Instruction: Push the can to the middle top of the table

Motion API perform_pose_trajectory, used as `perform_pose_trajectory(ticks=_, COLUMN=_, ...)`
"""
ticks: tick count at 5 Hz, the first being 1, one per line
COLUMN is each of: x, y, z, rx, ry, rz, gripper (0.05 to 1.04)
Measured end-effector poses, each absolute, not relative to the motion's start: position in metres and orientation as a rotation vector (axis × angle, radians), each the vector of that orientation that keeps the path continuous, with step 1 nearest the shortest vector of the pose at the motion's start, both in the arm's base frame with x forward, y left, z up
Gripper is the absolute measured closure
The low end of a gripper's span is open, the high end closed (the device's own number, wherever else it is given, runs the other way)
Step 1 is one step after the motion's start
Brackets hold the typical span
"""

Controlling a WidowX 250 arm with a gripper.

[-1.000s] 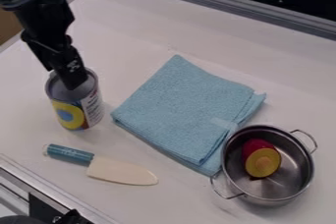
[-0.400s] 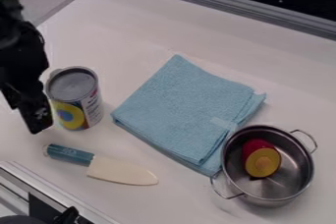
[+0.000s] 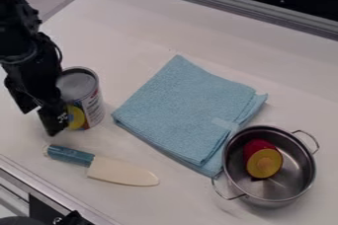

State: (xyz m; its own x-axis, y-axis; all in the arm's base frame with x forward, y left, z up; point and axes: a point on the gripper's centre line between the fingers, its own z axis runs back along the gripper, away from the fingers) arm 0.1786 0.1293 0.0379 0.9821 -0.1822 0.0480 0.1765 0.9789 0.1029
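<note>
- Here, black robot gripper (image 3: 39,122) by silver cylindrical can (image 3: 79,85); open or closed, I can't tell
- White tabletop (image 3: 155,26) stretching to grey metal rail (image 3: 218,5)
- Can's yellow-patched label (image 3: 77,116)

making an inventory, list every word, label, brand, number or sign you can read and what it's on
No text here can be read for certain.
Can: small print on its label, too blurred to read.
Knife: pale marks on its blue handle, too small to read.
Hand: small white marks, too blurred to tell if they are letters.
</note>
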Motion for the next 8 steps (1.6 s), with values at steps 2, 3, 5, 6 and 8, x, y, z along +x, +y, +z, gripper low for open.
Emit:
perform_pose_trajectory(ticks=2, x=0.212, y=0.12, z=0.038, rx=0.06, ry=-0.049, rz=-0.161, gripper=0.084)
perform_pose_trajectory(ticks=3, x=0.234, y=0.114, z=0.039, rx=0.041, ry=-0.044, rz=-0.158, gripper=0.084)
perform_pose_trajectory(ticks=5, x=0.281, y=0.111, z=0.032, rx=0.022, ry=-0.029, rz=-0.087, gripper=0.084)
perform_pose_trajectory(ticks=6, x=0.304, y=0.107, z=0.029, rx=0.024, ry=-0.042, rz=-0.081, gripper=0.084)
perform_pose_trajectory(ticks=8, x=0.341, y=0.088, z=0.029, rx=0.044, ry=-0.118, rz=-0.167, gripper=0.084)
